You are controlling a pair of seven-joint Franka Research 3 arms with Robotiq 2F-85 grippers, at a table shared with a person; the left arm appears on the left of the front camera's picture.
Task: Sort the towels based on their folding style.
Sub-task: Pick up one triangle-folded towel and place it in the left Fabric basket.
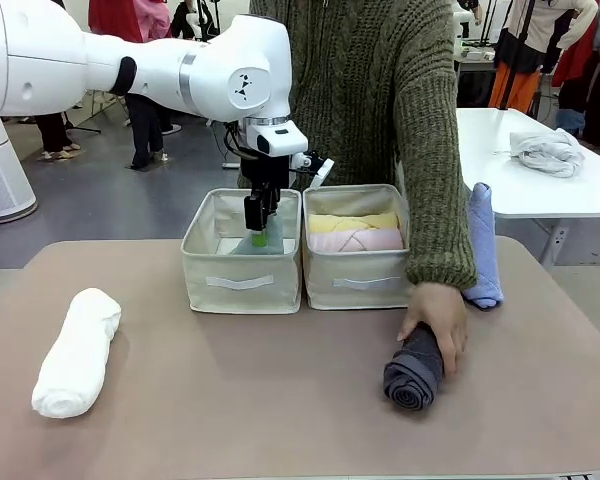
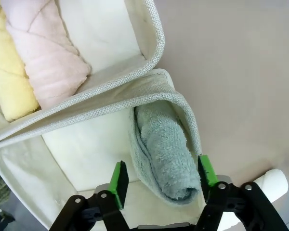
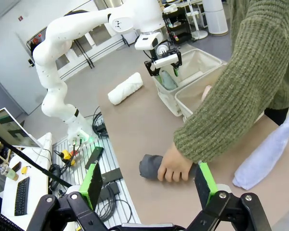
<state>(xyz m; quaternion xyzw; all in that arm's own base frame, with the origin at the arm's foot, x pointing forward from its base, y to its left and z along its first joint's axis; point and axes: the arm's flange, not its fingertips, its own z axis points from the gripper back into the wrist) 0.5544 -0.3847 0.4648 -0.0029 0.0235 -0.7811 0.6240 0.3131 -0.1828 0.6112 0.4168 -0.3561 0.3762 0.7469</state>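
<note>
The mint green towel [image 2: 166, 159] is fuzzy terry, rolled up with an outer layer wrapped loosely round it. It sits inside the left bin [image 1: 242, 283], pressed against one fabric wall near a corner. The left gripper [image 2: 162, 175] reaches down into that bin with the towel between its fingers. Its jaws are parted wider than the towel, one green pad clear of it and the other close by the bin wall, so nothing is clamped. In the right bin [image 1: 358, 280] a yellow towel [image 1: 352, 222] and a pink towel [image 1: 355, 240] lie side by side. On the table [image 1: 280, 420] a person's hand [image 1: 437, 315] rests on a dark grey roll [image 1: 415, 372], a light blue towel [image 1: 483, 245] lies beside the right bin, and a white roll [image 1: 78, 350] lies well apart. The right gripper [image 3: 149, 184] hangs wide open, holding nothing.
</note>
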